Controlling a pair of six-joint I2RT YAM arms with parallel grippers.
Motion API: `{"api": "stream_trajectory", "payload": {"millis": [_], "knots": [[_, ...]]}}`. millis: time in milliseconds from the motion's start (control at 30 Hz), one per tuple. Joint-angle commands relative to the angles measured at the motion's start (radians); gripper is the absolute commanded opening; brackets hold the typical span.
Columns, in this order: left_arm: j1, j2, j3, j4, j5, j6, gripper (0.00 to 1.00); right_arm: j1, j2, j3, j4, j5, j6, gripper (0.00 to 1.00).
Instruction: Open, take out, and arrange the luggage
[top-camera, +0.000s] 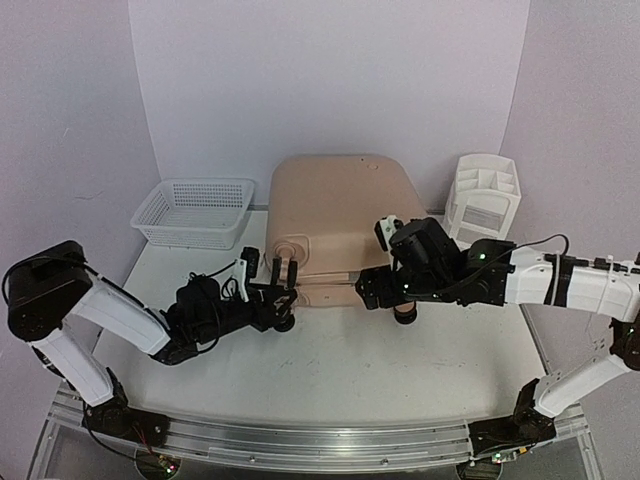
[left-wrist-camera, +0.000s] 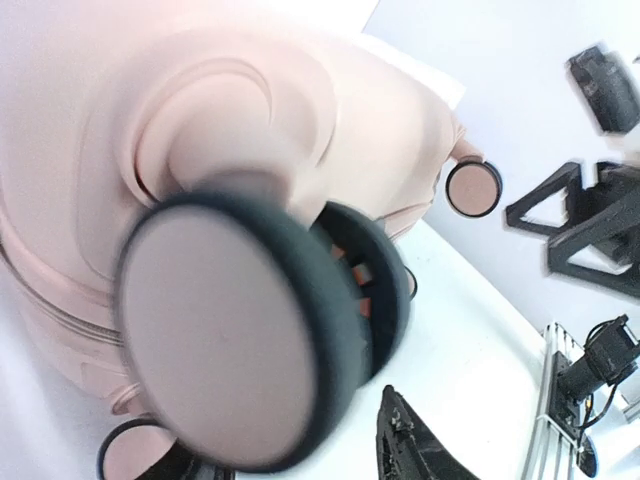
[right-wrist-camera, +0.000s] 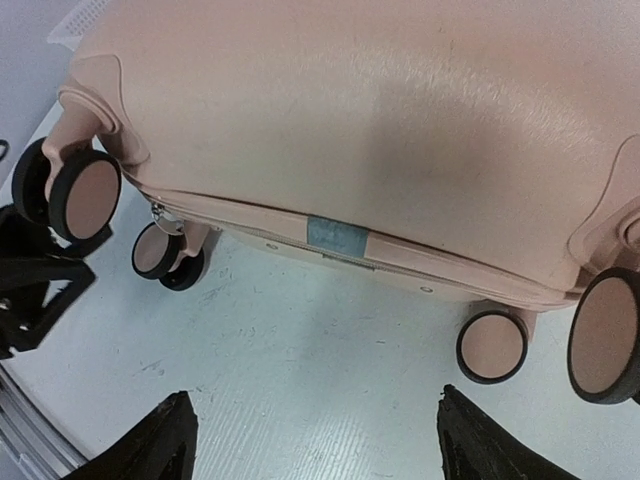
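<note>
Hovering beside the luggage (top-camera: 340, 215), your right end effector (right-wrist-camera: 315, 440) is released, left end effector (top-camera: 279, 302) unreadable; snagging a caster (left-wrist-camera: 230, 340) could skid the luggage.

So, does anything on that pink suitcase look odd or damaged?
A small patch of blue tape sits on the closing seam of the suitcase, at its wheel end, between the casters. It looks stuck on, not part of the shell. Otherwise the case lies flat and shut, with no visible damage.
</note>
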Motion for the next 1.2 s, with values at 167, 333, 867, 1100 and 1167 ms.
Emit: {"api": "stream_trajectory", "payload": {"millis": [167,333,867,1100,1167], "knots": [[-0.003,-0.424,0.051,-0.697,-0.083,-0.006,0.69,0.097,0.165,-0.017,0.224,0.064,-0.027,0.80],[-0.002,-0.518,0.164,-0.973,-0.144,0.047,0.74,0.138,0.254,-0.023,0.349,0.156,-0.022,0.75],[0.029,-0.350,0.406,-1.097,-0.027,0.172,0.89,0.163,0.345,-0.079,0.596,0.251,-0.121,0.75],[0.029,-0.297,0.461,-1.121,-0.110,0.254,0.65,0.166,0.357,-0.098,0.633,0.237,-0.152,0.77],[0.029,-0.303,0.455,-1.129,-0.153,0.287,0.58,0.166,0.368,-0.089,0.634,0.233,-0.157,0.77]]}}
